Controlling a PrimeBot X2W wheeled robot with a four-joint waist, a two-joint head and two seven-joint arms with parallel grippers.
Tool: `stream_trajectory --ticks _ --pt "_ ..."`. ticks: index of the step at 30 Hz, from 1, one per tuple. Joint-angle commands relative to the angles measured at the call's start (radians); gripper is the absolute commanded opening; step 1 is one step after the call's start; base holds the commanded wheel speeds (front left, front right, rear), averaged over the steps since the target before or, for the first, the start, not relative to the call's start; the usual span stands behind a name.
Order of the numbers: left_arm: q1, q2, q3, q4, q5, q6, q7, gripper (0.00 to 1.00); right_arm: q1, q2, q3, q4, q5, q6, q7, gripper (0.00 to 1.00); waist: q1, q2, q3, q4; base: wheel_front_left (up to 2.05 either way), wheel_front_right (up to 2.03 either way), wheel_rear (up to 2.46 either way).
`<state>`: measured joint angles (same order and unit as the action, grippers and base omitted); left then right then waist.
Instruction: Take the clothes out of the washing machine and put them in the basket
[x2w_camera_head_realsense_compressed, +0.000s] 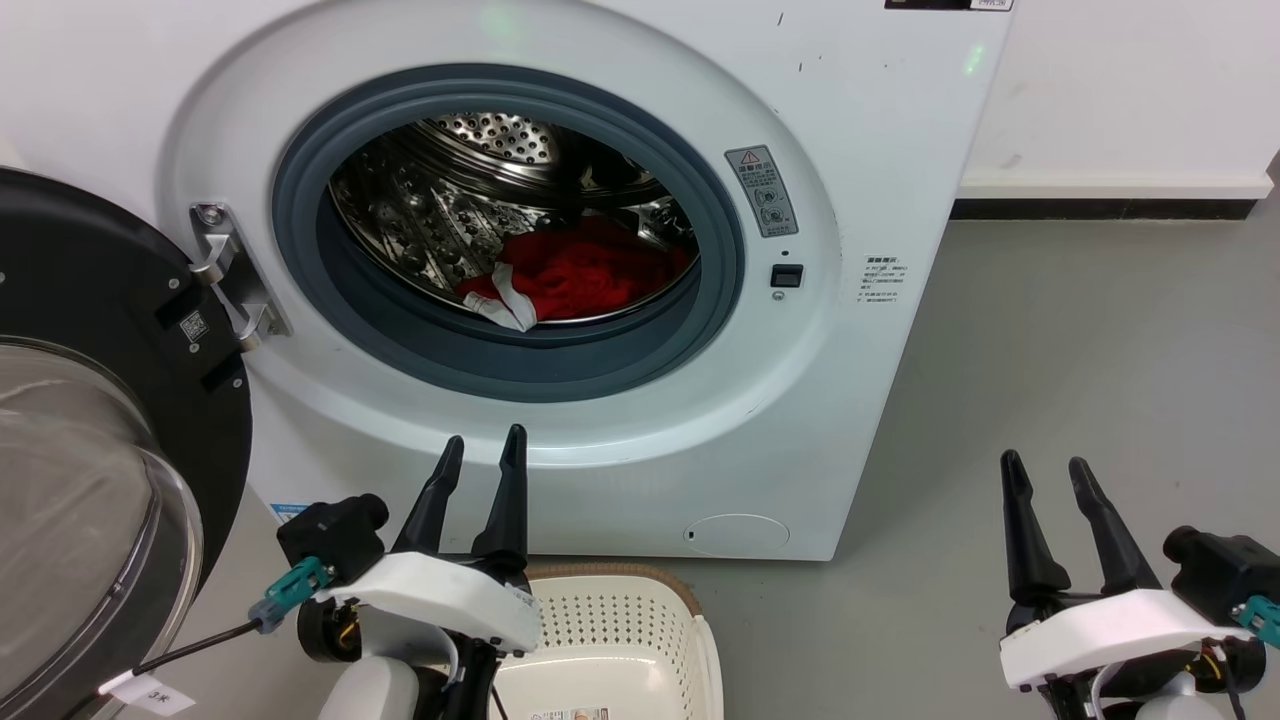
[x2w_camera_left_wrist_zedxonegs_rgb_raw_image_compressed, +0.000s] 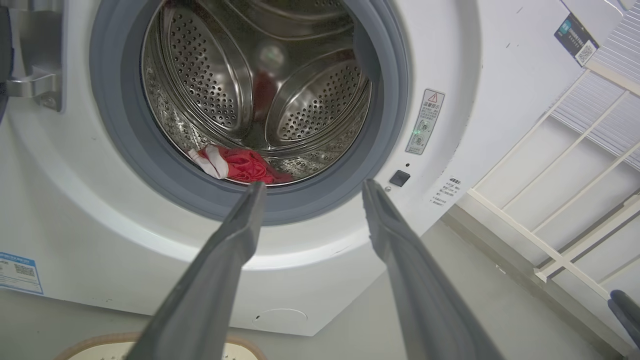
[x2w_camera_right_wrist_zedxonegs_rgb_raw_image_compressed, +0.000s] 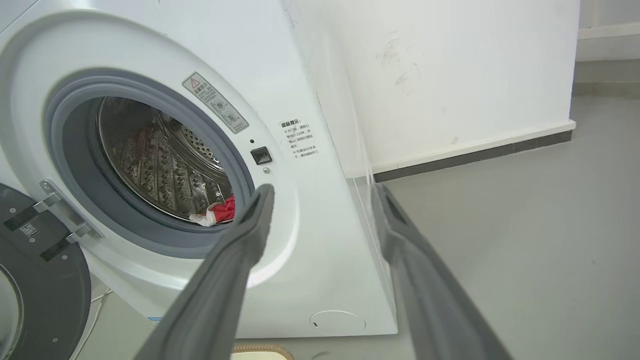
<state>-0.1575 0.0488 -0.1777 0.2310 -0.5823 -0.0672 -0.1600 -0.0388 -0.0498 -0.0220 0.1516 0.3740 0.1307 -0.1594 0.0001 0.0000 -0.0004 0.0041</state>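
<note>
Lying untouched inside the washing machine (x2w_camera_head_realsense_compressed: 880, 150), the clothes (x2w_camera_head_realsense_compressed: 585, 270) are awaiting removal, with the left gripper (x2w_camera_head_realsense_compressed: 485, 437) and right gripper (x2w_camera_head_realsense_compressed: 1044, 460) hanging spread and empty, and the basket (x2w_camera_head_realsense_compressed: 620, 572) showing none.

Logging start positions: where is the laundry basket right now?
In the head view the basket sits on the floor at bottom centre, just before the washing machine, beside the left gripper.
</note>
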Motion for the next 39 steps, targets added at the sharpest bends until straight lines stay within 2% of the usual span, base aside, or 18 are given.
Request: stream_trajectory --ticks 1,18,39 --pt "-0.023 0.002 -0.006 -0.003 0.026 0.005 -0.009 1.0 -0.003 -0.001 -0.001 -0.004 -0.034 0.0 -0.011 1.0 -0.0001 0.0 0.0 0.0 0.0 0.0 0.0" --pt "-0.029 0.002 -0.041 0.024 0.194 0.038 -0.053 1.0 0.003 -0.001 0.005 0.003 -0.233 0.0 -0.054 1.0 -0.0001 0.0 -0.001 0.004 0.0 0.0 0.0" --pt "-0.022 0.002 -0.028 0.033 0.359 0.067 -0.094 1.0 0.012 -0.001 0.001 0.018 -0.416 0.0 -0.095 1.0 -0.0001 0.0 -0.006 0.008 0.0 0.0 0.0"
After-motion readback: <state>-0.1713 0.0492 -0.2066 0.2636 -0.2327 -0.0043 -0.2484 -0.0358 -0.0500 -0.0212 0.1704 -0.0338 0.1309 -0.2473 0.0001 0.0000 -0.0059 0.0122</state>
